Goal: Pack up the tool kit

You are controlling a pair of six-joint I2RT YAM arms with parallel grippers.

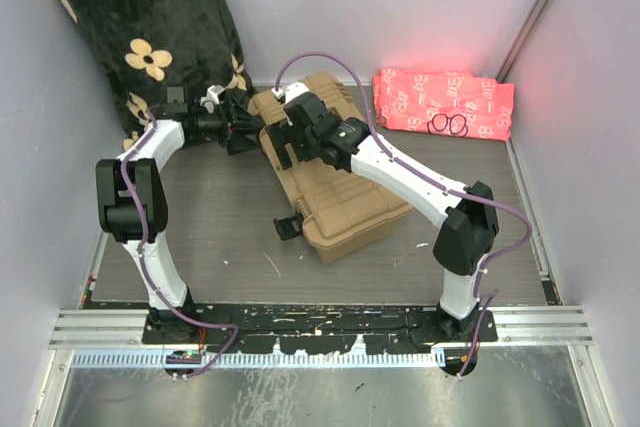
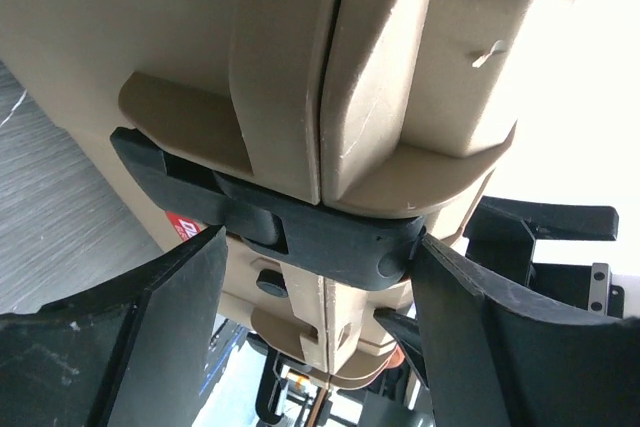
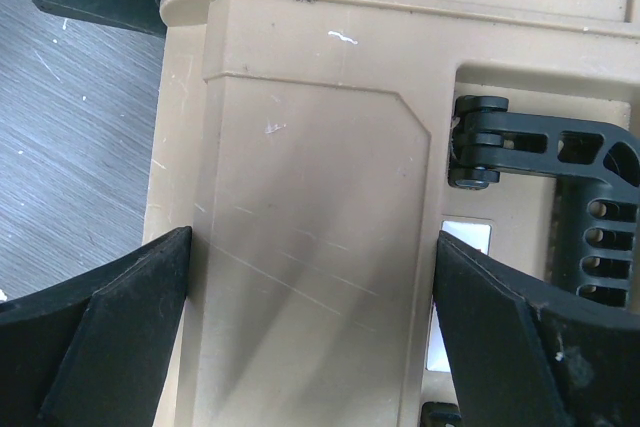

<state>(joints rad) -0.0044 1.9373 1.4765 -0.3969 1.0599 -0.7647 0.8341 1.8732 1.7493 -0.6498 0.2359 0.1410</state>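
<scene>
Tan toolbox [image 1: 345, 209] lies shut, askew on the counter [image 1: 225, 242]. Left hand [image 2: 320, 247], apart, straddles its end latch [image 2: 300, 232]; right hand [image 3: 315, 247], apart, spans the lid's edge. Bare counter shows in front.

The toolbox [image 1: 345, 202] is tan hard plastic, matt and moulded, with a ribbed lid. In the right wrist view, fine pale scratches and scuffs mark its smooth panel. Its latch [image 2: 300, 232] and handle [image 3: 530, 139] are black plastic with a dull satin finish. The left gripper [image 2: 320, 245] and right gripper [image 3: 312, 242] have fingers [image 2: 160, 327] of matt black plastic, slightly grainy and flecked with pale specks. The table [image 1: 220, 207] looks like grey wood-grain laminate, brushed and streaky. The blanket [image 1: 150, 17] is plush black pile with tan flowers. The pink cloth [image 1: 445, 102] may be thin creased fabric, though glare blurs it. The rail [image 1: 540, 327] is silvery ribbed metal.
</scene>
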